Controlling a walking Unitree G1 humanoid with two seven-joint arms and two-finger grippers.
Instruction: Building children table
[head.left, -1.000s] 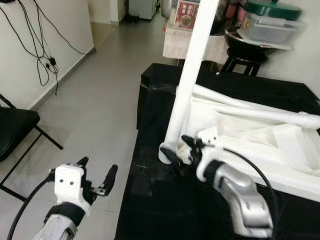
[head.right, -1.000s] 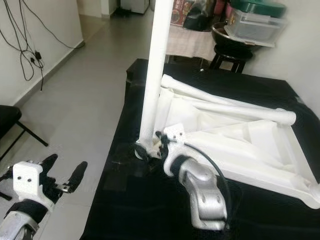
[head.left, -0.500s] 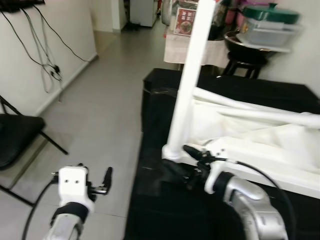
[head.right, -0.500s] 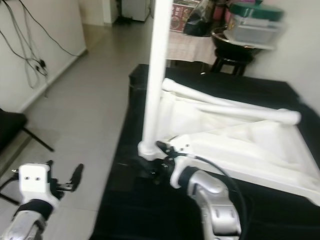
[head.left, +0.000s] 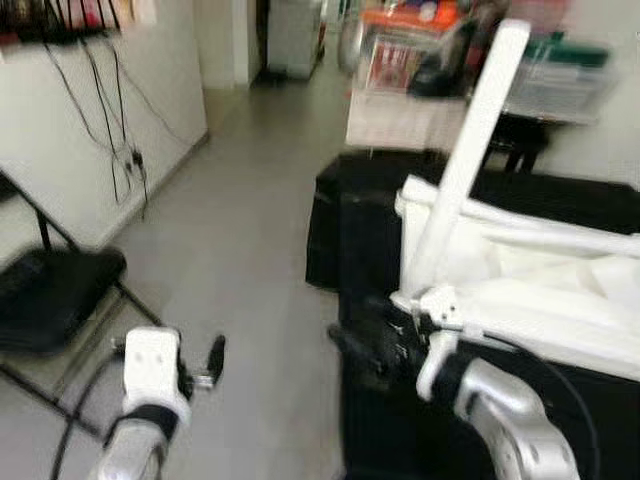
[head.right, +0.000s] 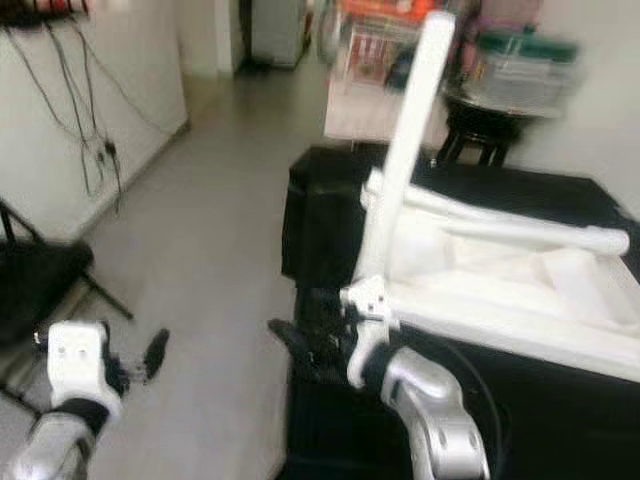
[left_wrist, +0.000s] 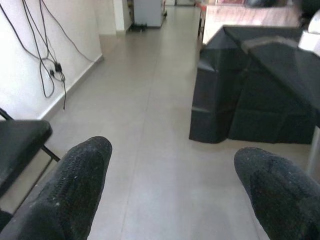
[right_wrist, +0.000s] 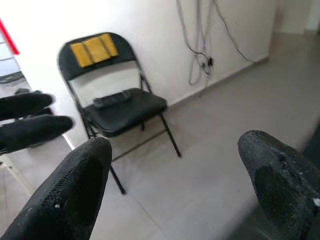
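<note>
An upturned white children's table (head.left: 545, 295) lies on a black-covered table (head.left: 365, 205). One white leg (head.left: 465, 160) stands up from its near left corner, leaning right. My right gripper (head.left: 365, 345) hovers just left of the leg's base, over the black table's edge. It is open with nothing between the fingers, as the right wrist view (right_wrist: 175, 150) also shows. My left gripper (head.left: 205, 360) is held high over the floor to the left, open and holding nothing (left_wrist: 172, 165).
A black folding chair (head.left: 50, 290) stands by the left wall under hanging cables (head.left: 120, 130). Grey floor (head.left: 250, 230) runs between the chair and the black table. A cluttered table (head.left: 420, 110) and a stool with containers (head.left: 545, 85) stand at the back.
The whole view has shifted and blurred, so the camera has moved. My right gripper has come away from the leg's base to its left. The leg now appears tilted.
</note>
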